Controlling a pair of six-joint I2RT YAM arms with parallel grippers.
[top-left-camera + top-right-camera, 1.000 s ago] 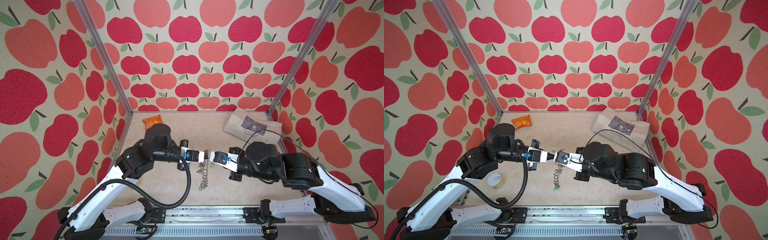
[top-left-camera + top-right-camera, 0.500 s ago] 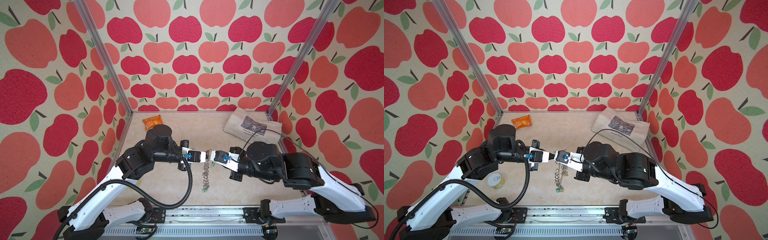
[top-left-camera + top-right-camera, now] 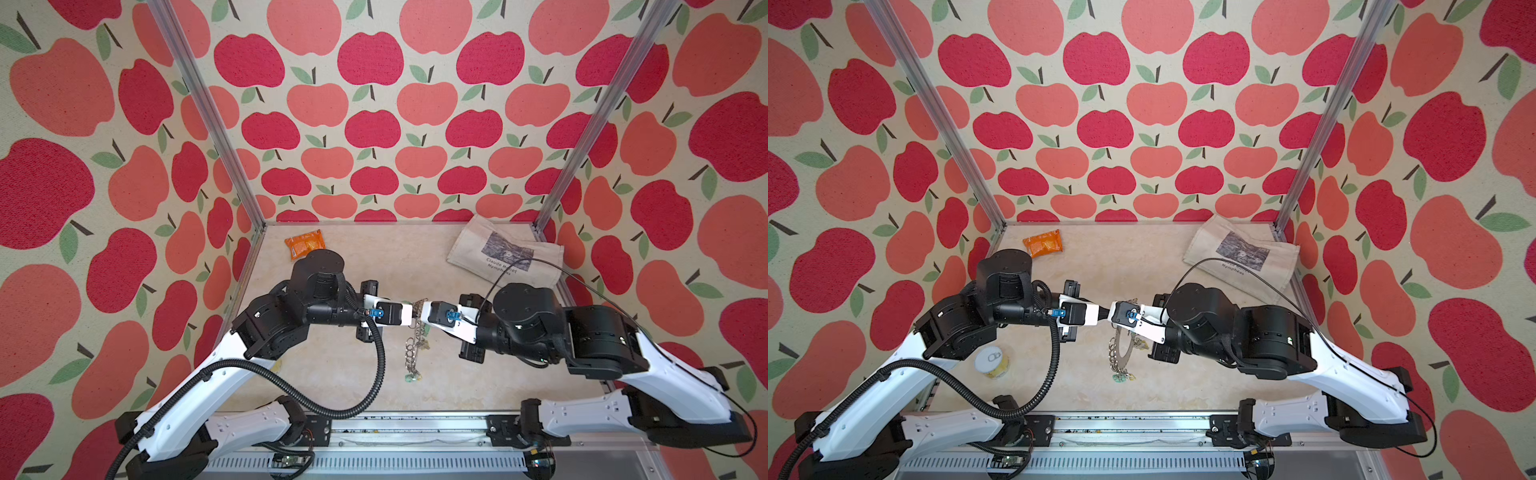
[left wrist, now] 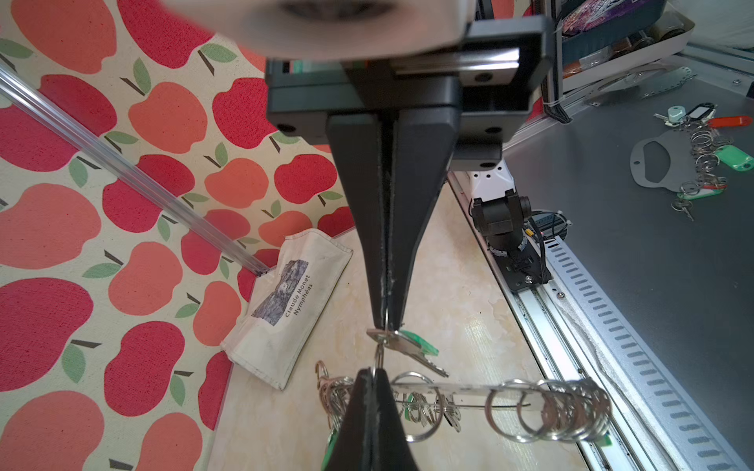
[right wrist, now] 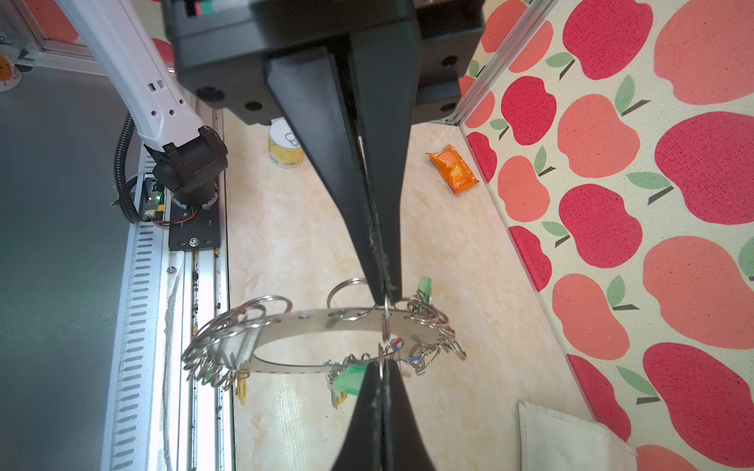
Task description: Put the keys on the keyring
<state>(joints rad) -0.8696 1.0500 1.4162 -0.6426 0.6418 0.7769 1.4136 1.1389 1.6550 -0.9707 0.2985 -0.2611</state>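
Your left hand [image 4: 385, 322] and right hand [image 5: 383, 295] are converging, both clamping one wire ring [image 4: 378, 354] for threading; the keyring [image 3: 1124, 349] is hanging at 6 o'clock.

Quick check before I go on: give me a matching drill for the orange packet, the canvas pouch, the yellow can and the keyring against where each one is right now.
Things:
1. orange packet
2. canvas pouch
3. yellow can
4. keyring

Places:
a. far right corner of the table
b. hanging mid-table between the left gripper and the right gripper, both shut on its wire rings
c. far left corner
d. near left side, beside the left arm

Pairs: 1-c; 2-a; 3-d; 4-b
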